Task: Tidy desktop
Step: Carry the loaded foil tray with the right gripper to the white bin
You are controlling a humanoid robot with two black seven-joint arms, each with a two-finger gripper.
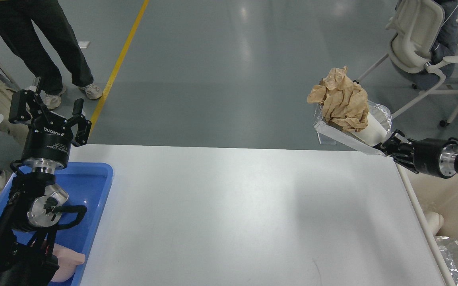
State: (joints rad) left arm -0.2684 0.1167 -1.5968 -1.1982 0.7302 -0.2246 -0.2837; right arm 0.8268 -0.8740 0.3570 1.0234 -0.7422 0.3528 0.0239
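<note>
The white desktop (229, 214) fills the lower view. My right gripper (388, 146) is shut on the near rim of a foil tray (334, 134), held in the air above the desktop's far right corner. Inside the tray sit a wad of crumpled brown paper (342, 100) and a white paper cup (374, 129) lying on its side. My left gripper (50, 115) stands open and empty, fingers pointing up, above the far end of the blue tray (90, 186).
A pink cup (68, 264) lies in the blue tray, partly behind my left arm. A cream bin (447, 202) with foil (455, 258) in it stands off the desktop's right edge. A person's legs (34, 43) stand far left; an office chair (420, 43) far right.
</note>
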